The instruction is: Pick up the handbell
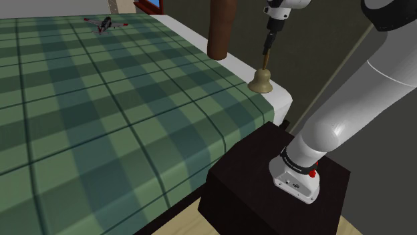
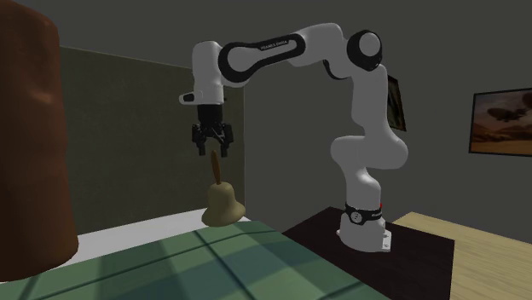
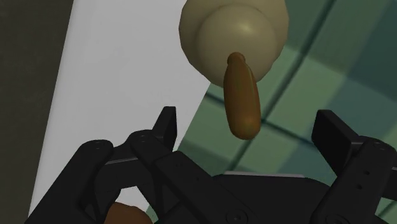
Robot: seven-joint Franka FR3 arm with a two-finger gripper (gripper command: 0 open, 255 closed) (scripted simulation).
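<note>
Wrist view: claw [image 3: 249,122] open, just above the handbell [image 3: 232,35] handle, not touching it.
Risk: the handbell may tip and fall.
Cause: no grip; bed [image 1: 133,120] edge just beside the handbell.

We see a bed [image 1: 100,120] under a green plaid cover, white along its edge [image 1: 200,47] — a thick brown post [image 1: 220,30] rises at that edge. Dim grey walls [image 2: 128,128] stand behind; one carries a framed landscape picture [image 2: 503,122]. Pale wooden floor [image 2: 499,273] shows beyond the bed's corner.
</note>
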